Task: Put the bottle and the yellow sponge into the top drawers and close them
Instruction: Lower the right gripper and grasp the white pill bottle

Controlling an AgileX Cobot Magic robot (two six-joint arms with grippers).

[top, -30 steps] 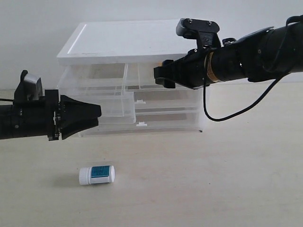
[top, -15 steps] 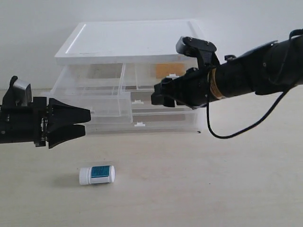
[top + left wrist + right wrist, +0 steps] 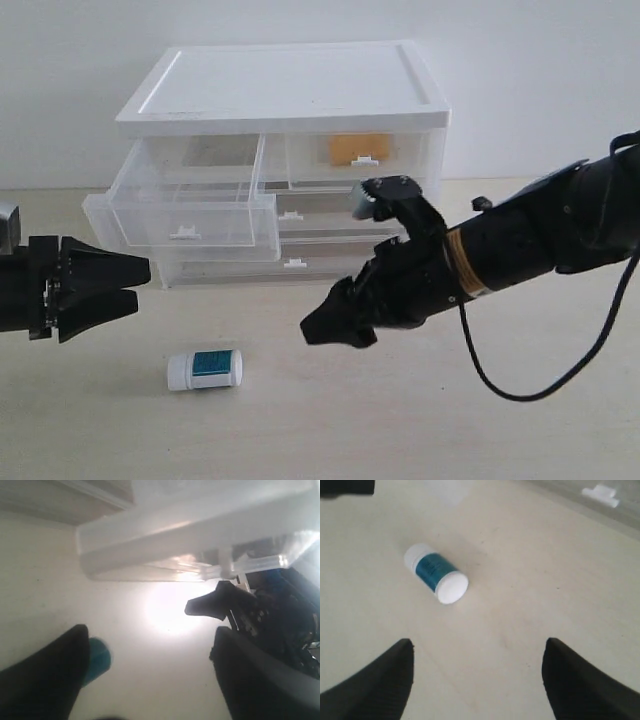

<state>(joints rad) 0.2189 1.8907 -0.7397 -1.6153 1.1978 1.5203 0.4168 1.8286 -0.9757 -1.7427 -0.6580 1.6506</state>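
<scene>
A plain, pale wall (image 3: 540, 70) rose behind the cabinet (image 3: 290, 85), bare and evenly lit. The cabinet, white-topped with translucent plastic sides, stood toward the back of a light beige worktop (image 3: 520, 420), near the wall. The worktop's matte surface spread in front of the cabinet and to both sides of it. Light was soft and diffuse, with only faint shadows at the cabinet's foot. In the left wrist view a bright glare patch (image 3: 167, 612) lay on the worktop just before the cabinet.
</scene>
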